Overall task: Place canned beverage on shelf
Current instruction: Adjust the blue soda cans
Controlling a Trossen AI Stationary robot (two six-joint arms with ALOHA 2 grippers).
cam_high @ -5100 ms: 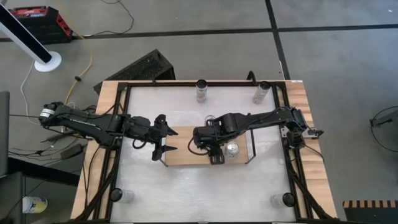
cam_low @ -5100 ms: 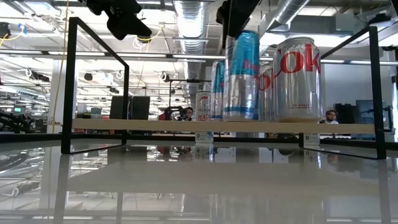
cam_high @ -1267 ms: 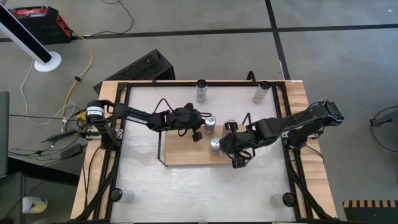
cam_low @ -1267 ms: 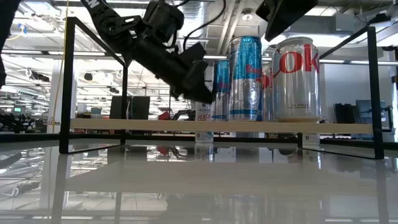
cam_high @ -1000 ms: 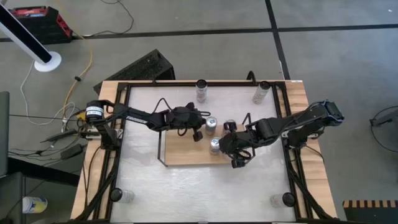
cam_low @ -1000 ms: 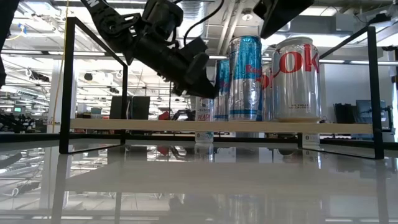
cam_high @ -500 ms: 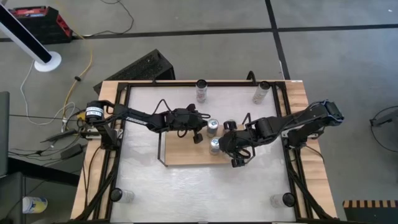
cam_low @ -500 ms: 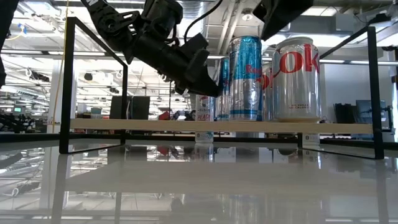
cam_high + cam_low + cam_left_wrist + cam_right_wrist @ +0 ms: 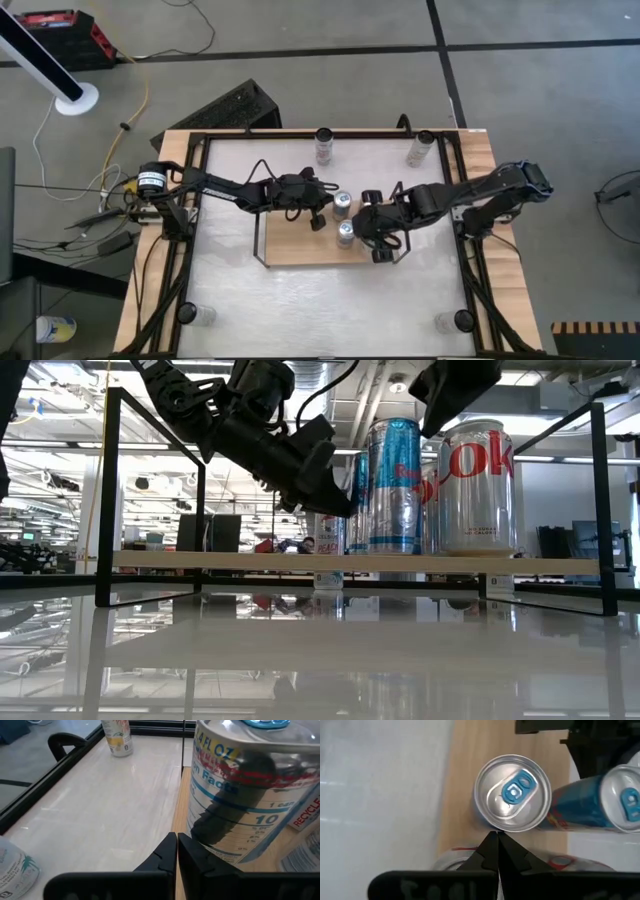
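The shelf (image 9: pixel 290 245), a wooden board with black wire ends, lies mid-table. Several cans stand upright on its right half: a near blue slim can (image 9: pixel 393 485), a far blue can (image 9: pixel 343 205) and a silver Coke can (image 9: pixel 478 485). My left gripper (image 9: pixel 177 842) is shut, its tips beside the far blue can's wall (image 9: pixel 235 805), coming from the table's left. My right gripper (image 9: pixel 496 840) is shut and points steeply down, its tips at the rim of the near blue can's top (image 9: pixel 512 792). The right arm hides the Coke can in the high view. My left gripper's shut fingertips (image 9: pixel 345 508) stand at the left side of the far blue can's wall (image 9: pixel 192 832), slanting slightly down from the table's left. Whether they touch it I cannot tell. My right gripper's shut tips stand at the top rim (image 9: pixel 496 829) of the near blue can. I cannot tell if they touch it.
Two loose cans (image 9: pixel 323 147) (image 9: pixel 420 150) stand by the table's far edge. Small bottles (image 9: pixel 200 315) (image 9: pixel 450 320) stand near the front corners. The shelf's left half (image 9: pixel 200 560) is bare board. A black frame (image 9: pixel 200 140) rims the table.
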